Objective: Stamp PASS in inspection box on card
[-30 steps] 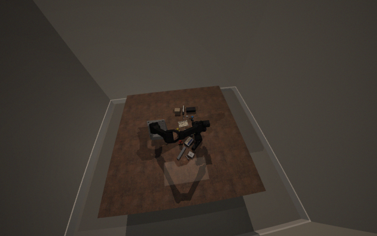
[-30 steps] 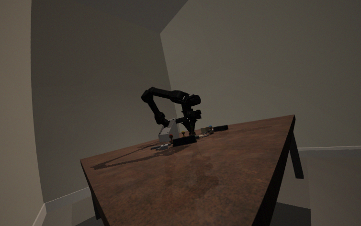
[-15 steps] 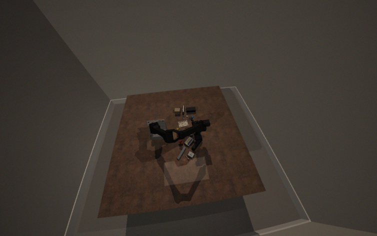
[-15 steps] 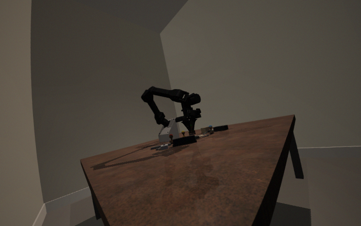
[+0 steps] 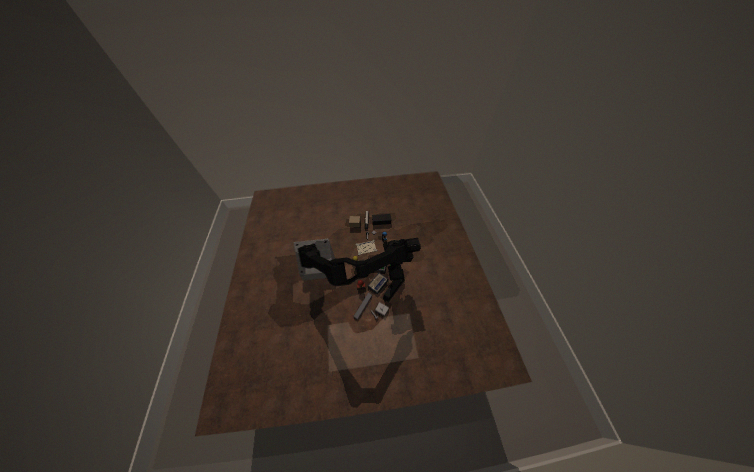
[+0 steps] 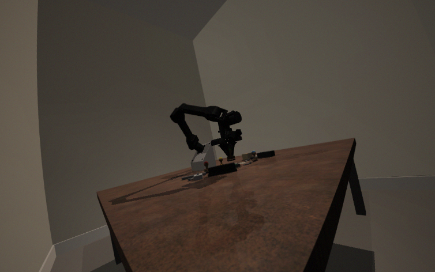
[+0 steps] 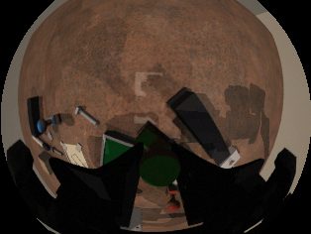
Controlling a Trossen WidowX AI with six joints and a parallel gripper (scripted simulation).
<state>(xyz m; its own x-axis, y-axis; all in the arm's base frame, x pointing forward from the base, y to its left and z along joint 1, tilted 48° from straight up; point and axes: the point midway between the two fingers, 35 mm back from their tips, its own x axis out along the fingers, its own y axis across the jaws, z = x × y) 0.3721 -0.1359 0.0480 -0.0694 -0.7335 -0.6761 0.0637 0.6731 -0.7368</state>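
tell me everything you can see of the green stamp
The green stamp is between the fingers of the gripper, which is shut on it. In the wrist view its knob is round, smooth and dark green, seen from above. A darker block, its base, pokes out beyond the knob, a corner pointing away. It hangs above the bench, roughly upright, near the green pad. Its print face and any lettering are hidden; what it is made of, I cannot tell.
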